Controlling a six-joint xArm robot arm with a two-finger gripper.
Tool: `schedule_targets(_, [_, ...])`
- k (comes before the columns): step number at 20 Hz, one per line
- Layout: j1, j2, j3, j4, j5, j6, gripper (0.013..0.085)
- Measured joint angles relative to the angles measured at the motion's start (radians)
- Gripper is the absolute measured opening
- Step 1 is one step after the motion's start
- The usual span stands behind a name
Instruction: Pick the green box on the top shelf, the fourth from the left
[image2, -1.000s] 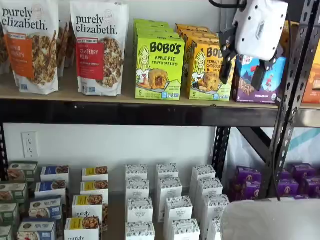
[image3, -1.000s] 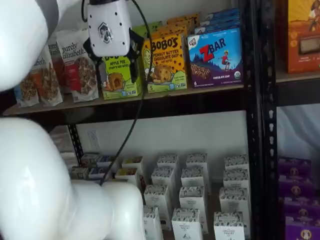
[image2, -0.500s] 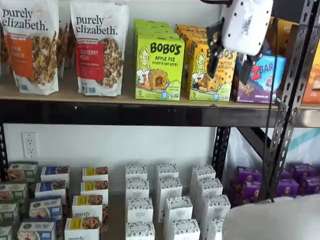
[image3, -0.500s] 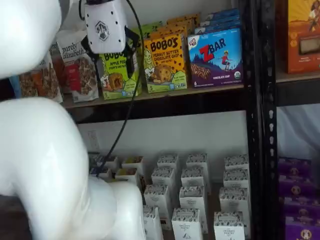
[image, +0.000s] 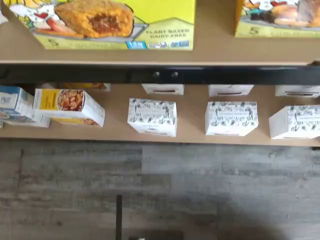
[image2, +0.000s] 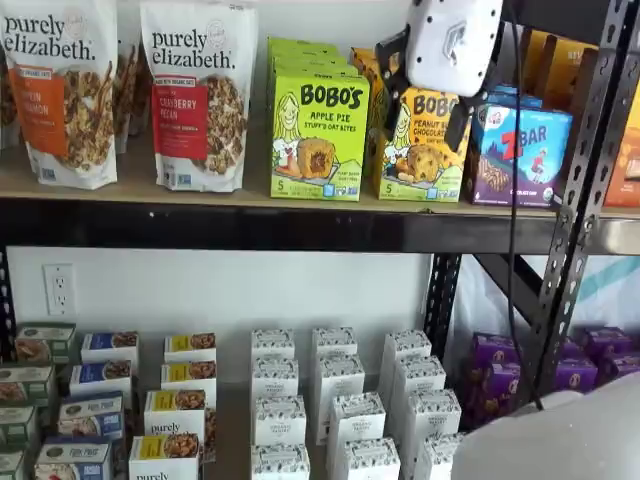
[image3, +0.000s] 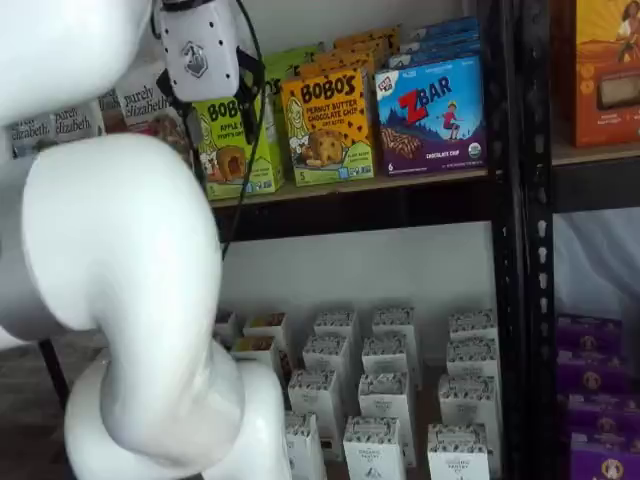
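The green box (image2: 318, 135), lime-green and printed "BOBO'S APPLE PIE", stands upright at the front of a row on the top shelf (image2: 150, 192). It also shows in a shelf view (image3: 238, 150) and, by its lower edge only, in the wrist view (image: 115, 22). My gripper (image2: 421, 108) hangs open with a plain gap between its black fingers. In that shelf view it is in front of the yellow-orange Bobo's box (image2: 425, 155), just right of the green box. In a shelf view my gripper (image3: 212, 108) overlaps the green box's upper part. It holds nothing.
Purely Elizabeth bags (image2: 200, 95) stand left of the green box, and a ZBar box (image2: 520, 150) stands right of the orange one. White boxes (image2: 335, 400) fill the lower shelf. A black upright (image2: 580, 200) and a hanging cable (image2: 512, 220) are at right. My white arm (image3: 120, 300) fills one view's left.
My gripper has moved left along the top shelf, from in front of the ZBar and orange boxes toward the green box. The fingers stay open. No box has moved.
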Motion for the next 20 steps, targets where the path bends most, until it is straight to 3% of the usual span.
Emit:
schedule_targets(5, [0.065, 0.054, -0.029, -0.05, -0.033, 0.057, 0.085])
schedule_targets(10, [0.097, 0.082, -0.035, -0.076, -0.089, 0.087, 0.085])
schedule_targets(20, [0.076, 0.167, -0.079, -0.07, -0.218, 0.065, 0.085])
